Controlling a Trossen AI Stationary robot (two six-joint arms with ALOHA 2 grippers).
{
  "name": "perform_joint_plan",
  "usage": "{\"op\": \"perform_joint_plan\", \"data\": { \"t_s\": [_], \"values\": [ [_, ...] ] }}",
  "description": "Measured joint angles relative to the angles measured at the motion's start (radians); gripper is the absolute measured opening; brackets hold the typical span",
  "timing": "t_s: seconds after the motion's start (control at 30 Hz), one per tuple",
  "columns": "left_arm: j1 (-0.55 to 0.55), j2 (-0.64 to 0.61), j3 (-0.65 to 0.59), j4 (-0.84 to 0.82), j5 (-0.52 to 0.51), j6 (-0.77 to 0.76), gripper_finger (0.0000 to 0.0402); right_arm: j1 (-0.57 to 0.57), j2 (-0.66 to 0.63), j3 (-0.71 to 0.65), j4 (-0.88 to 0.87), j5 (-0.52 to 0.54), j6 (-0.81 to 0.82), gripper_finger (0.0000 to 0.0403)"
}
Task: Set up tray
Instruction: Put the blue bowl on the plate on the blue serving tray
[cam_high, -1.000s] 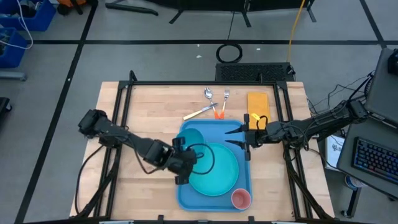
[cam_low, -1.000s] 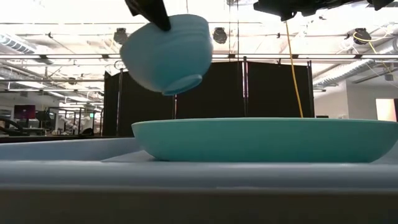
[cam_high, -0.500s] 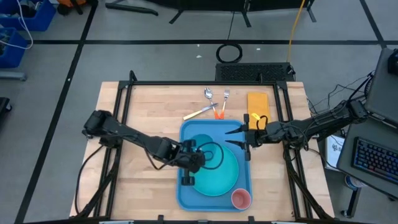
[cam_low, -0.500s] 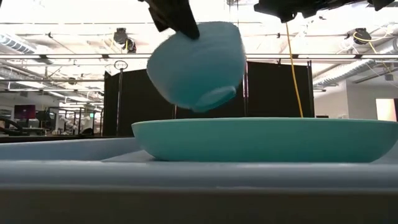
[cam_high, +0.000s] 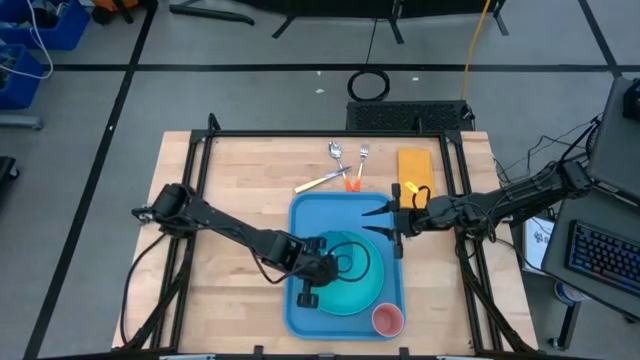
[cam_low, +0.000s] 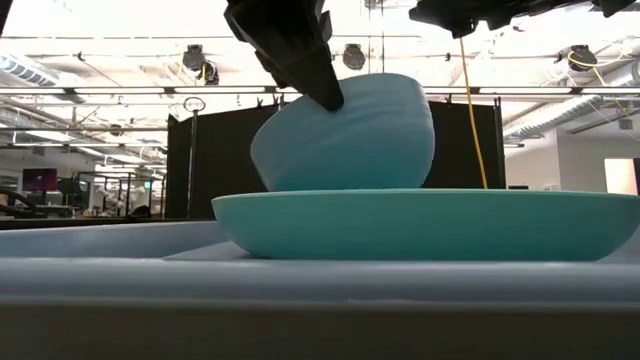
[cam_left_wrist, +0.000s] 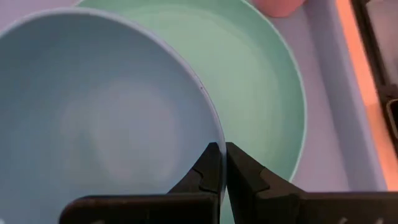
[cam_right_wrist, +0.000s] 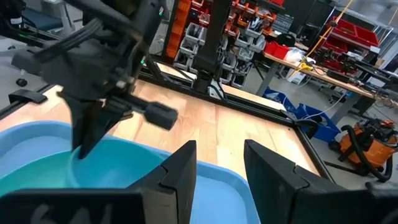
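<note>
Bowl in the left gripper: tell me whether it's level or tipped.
Tipped. The bowl leans sideways over the plate, pinched at its rim by the left gripper.

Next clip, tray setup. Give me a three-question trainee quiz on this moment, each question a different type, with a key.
1. True or false: the left gripper is shut on the rim of the bowl.
2. Multiple choice: the bowl is over (A) the bare table, (B) the round plate on the tray, (C) the pink cup.
3. Fill in: the right gripper, with fingers apart, holds ____.

Key: 1 true; 2 B; 3 nothing.
</note>
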Motion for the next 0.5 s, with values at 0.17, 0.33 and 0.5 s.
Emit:
{"op": "perform_joint_plan", "data": {
  "t_s": [0.17,0.33,0.5],
  "values": [
    [-0.001,0.01,0.0,0.022,0.016,0.018,0.0008,0.0,0.0,0.0,-0.009,0.0,0.008,0.0123],
    [-0.001,0.01,0.001,0.057,0.061,0.039,0.0008,0.0,0.0,0.0,-0.017,0.0,0.021,0.0123],
    [0.001,0.009,0.0,0.072,0.097,0.044,0.0008,0.0,0.0,-0.027,0.011,0.0,0.033,0.0123]
  ]
}}
